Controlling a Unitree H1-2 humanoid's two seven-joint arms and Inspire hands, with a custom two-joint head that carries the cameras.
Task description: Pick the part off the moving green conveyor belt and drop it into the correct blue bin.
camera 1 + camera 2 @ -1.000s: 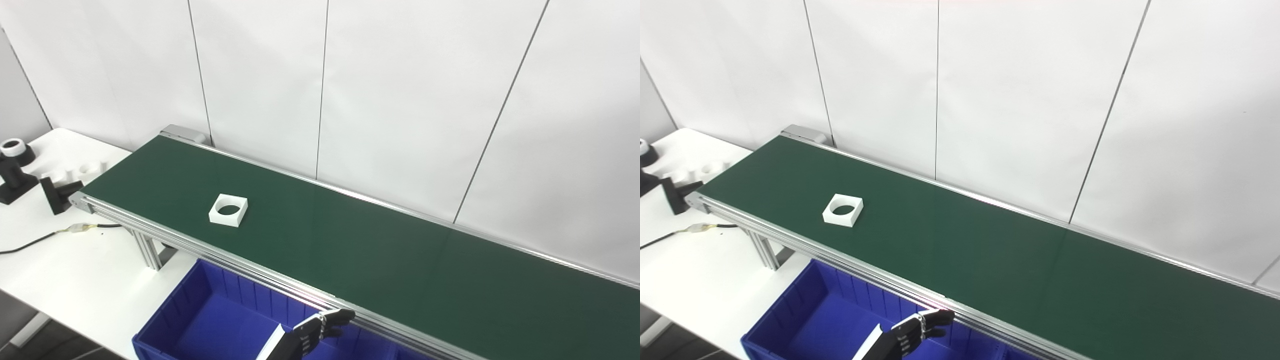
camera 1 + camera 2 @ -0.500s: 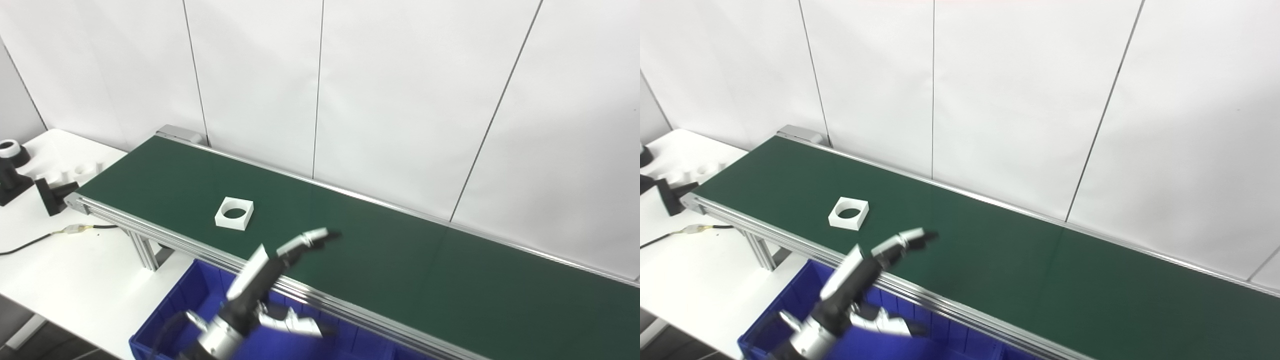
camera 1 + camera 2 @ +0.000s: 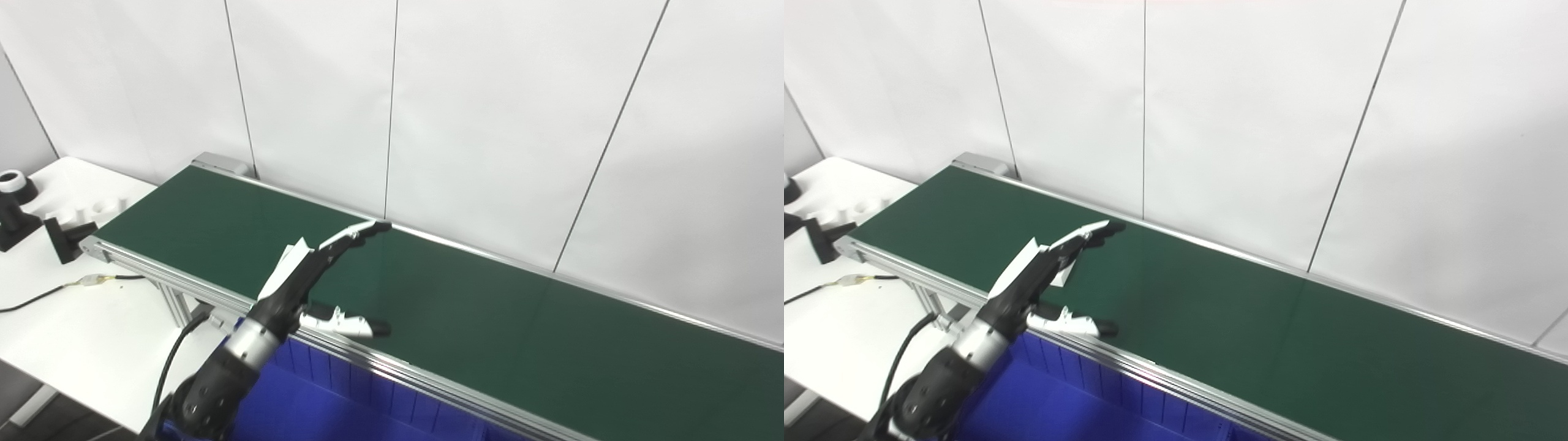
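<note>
My left hand hangs over the near half of the green conveyor belt. It is open, with the fingers stretched toward the far rail and the thumb spread to the right above the near rail. The white square part with a round hole is almost wholly hidden behind the hand. Only a white sliver of the part shows beside the palm. Whether the hand touches it I cannot tell. A blue bin stands below the belt's near rail. My right hand is not in view.
A white table lies to the left, with black fixtures, white rings and a cable. White wall panels rise right behind the belt's far rail. The belt runs on to the right.
My left hand has risen from over the blue bin and crossed the near rail onto the belt. The white part has drifted right along the belt and is now covered by the hand.
</note>
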